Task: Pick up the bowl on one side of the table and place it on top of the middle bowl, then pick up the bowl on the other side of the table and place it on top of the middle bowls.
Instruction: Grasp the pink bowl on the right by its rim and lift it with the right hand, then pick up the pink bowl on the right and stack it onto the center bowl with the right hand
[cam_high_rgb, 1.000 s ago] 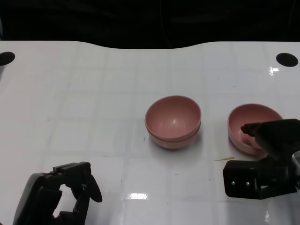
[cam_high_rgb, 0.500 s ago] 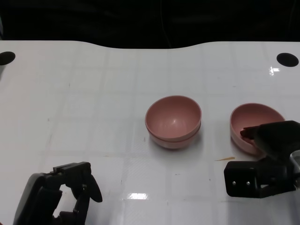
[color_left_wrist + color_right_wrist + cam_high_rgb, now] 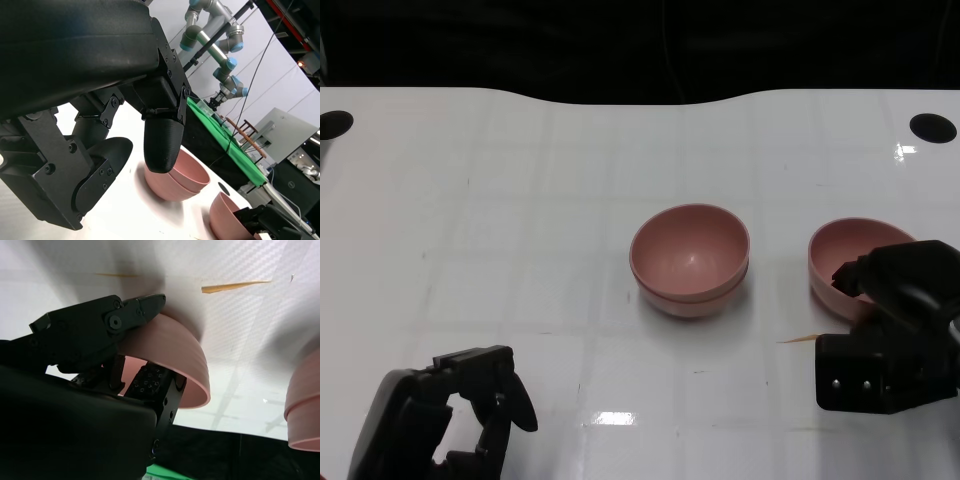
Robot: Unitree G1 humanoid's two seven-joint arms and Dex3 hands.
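Observation:
Two pink bowls stacked [image 3: 690, 258] sit mid-table, also visible as the stacked bowls [image 3: 177, 175] in the left wrist view and the stacked bowls [image 3: 305, 405] in the right wrist view. A third pink bowl [image 3: 848, 258] lies to their right. My right hand [image 3: 892, 322] grips its near wall: in the right wrist view one finger lies outside the bowl [image 3: 172, 352] and another inside it. Whether the bowl is off the table I cannot tell. My left hand [image 3: 445, 415] rests at the lower left, holding nothing, its fingers [image 3: 162, 145] apart.
The white table [image 3: 520, 220] has a black round hole at each far corner, one hole [image 3: 932, 127] on the right and one hole [image 3: 334, 124] on the left. A thin wooden sliver [image 3: 798, 339] lies just left of my right hand. The table's dark far edge runs along the top.
My right hand has shifted a little to the right and closed in on the right bowl's near wall. The bowl has moved only slightly. The left hand has stayed put.

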